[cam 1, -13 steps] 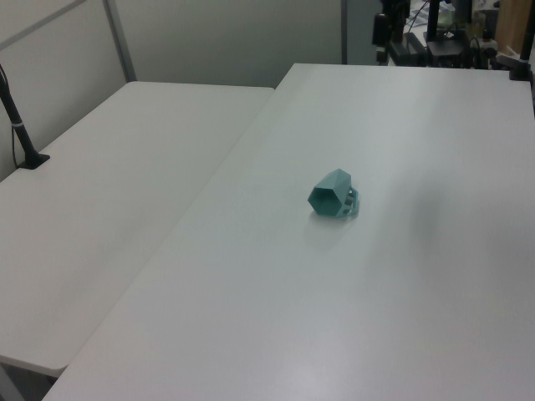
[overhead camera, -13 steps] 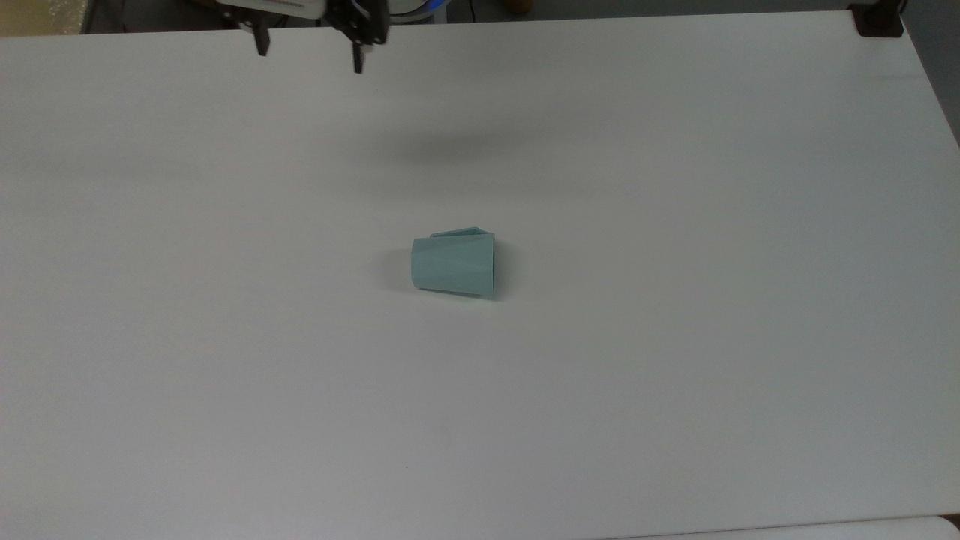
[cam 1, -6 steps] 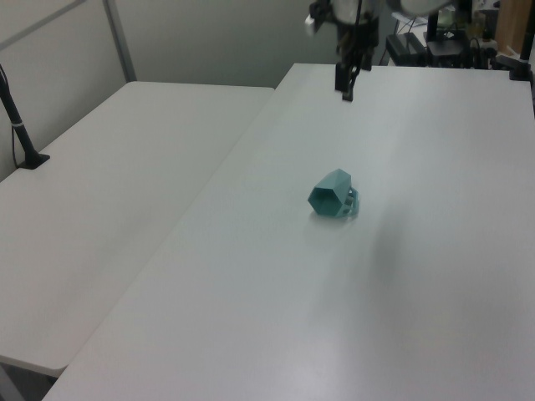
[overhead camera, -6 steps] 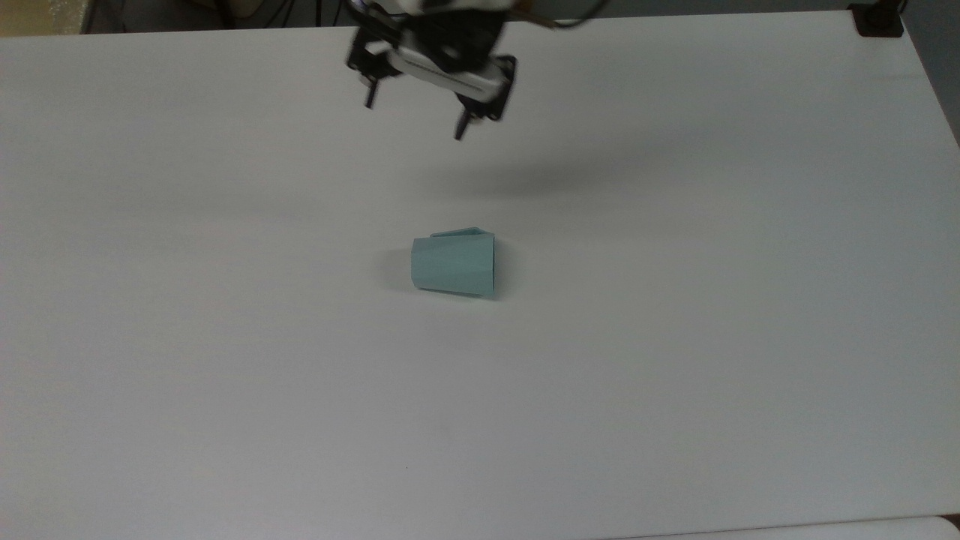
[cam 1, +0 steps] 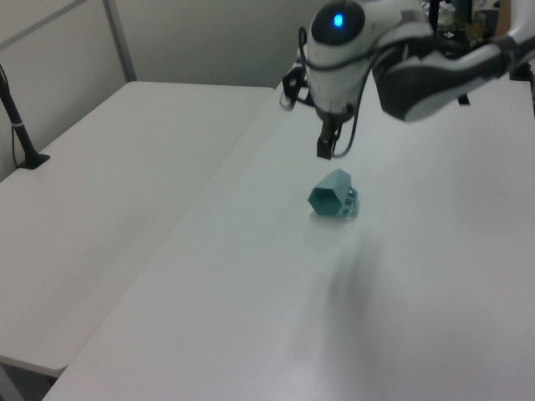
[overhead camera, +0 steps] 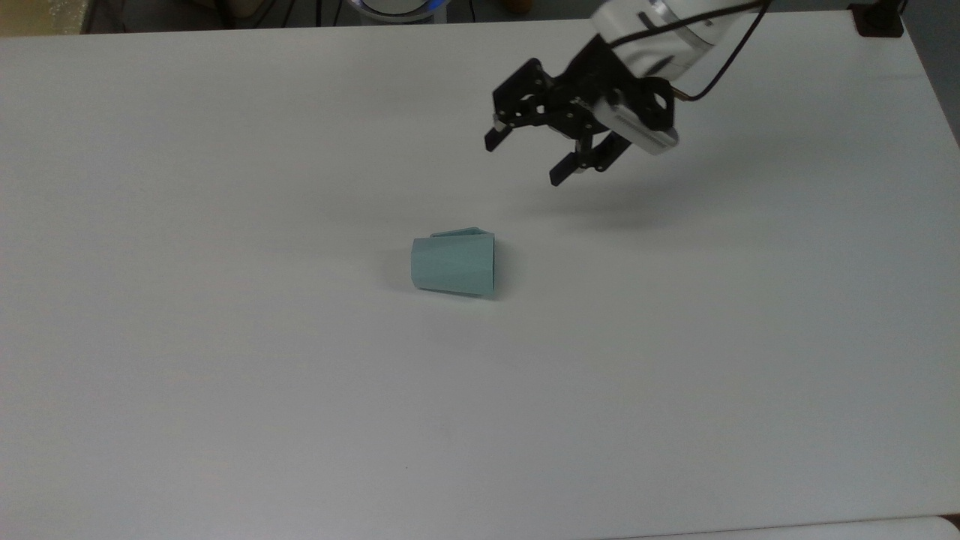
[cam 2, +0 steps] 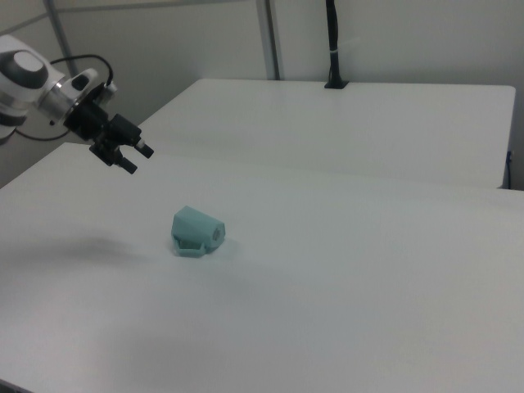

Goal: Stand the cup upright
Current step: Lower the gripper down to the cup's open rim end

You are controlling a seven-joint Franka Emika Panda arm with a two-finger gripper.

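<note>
Small pale teal faceted plastic cup [overhead camera: 454, 265] lying on its side near the middle of the plain white tabletop [overhead camera: 225, 375], wide hexagonal rim toward the top view's right, narrower base toward the top view's left, flat angular handle sticking out on the far side. Black two-finger pincer [overhead camera: 526, 158] on the white arm hanging in the air up and to the top view's right of the cup, well apart from it, spread wide and pinching nothing. In the left view, same pincer [cam 1: 324, 147] sitting above and behind the cup [cam 1: 333, 195]. Probably just the approach stage, nothing grabbed yet. Biggest risk from here: light tapered plastic, so likely to roll or skid away if nudged off-centre. Coming down across those slanted facets could also squirt it out sideways. Clipping the handle might spin it round too.
</note>
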